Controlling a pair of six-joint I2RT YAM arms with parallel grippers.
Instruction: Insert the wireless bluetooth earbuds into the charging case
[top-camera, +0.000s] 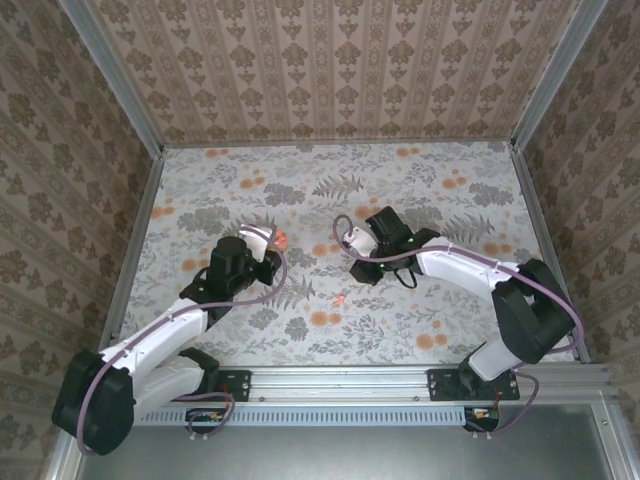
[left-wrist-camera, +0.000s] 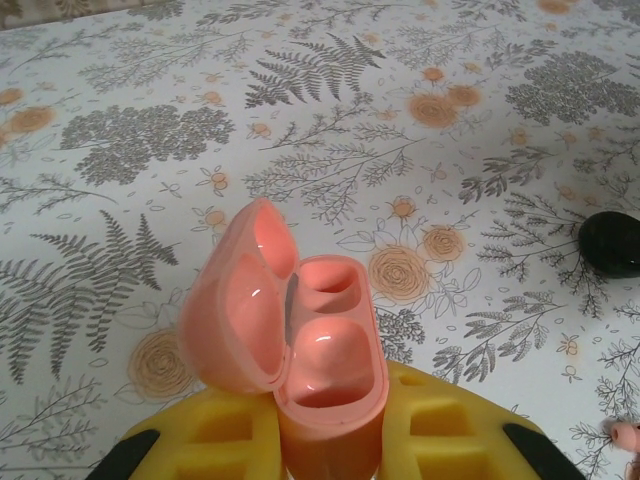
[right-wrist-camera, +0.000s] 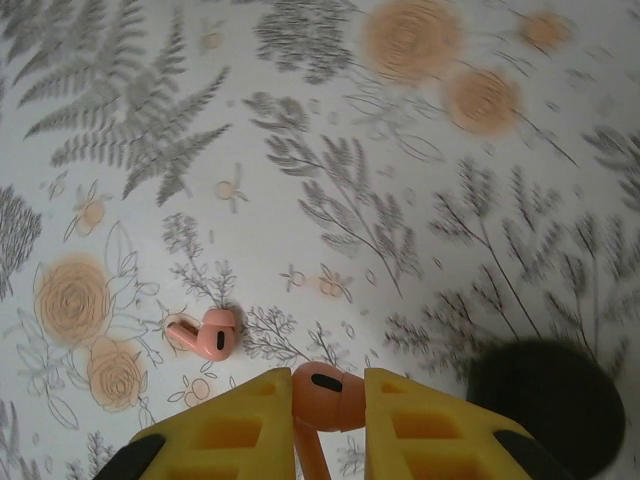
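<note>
- We saw the left gripper (left-wrist-camera: 335, 432) with its yellow fingers (left-wrist-camera: 225, 430) closed snugly on the lower body of the charging case (left-wrist-camera: 330, 350), one finger on each side.
- The case stood upright between those fingers. Its hinged lid (left-wrist-camera: 240, 300) was swung open and leaned away to the gripper's left.
- We looked into its two wells, one behind the other. Both showed only smooth salmon-pink plastic, with nothing seated in them.
- Between the two grippers, one of the wireless bluetooth earbuds (right-wrist-camera: 207, 335) lay loose on the floral table (top-camera: 450, 200). It was salmon-pink with a small dark slot, and sat ahead of the right gripper's fingertips and off to their left, apart from them.
- From the left wrist view, we found the same loose earbud low and far to the right of the case, well apart from it.
- The right gripper (right-wrist-camera: 322, 398) was narrowed onto the second earbud (right-wrist-camera: 322, 383). The earbud's rounded head was pinched between the two yellow fingertips and its stem pointed back toward the wrist.
- Just right of the right gripper's fingers we noted a blurred dark round patch (right-wrist-camera: 545, 405) on the table. We could not tell what it was.
</note>
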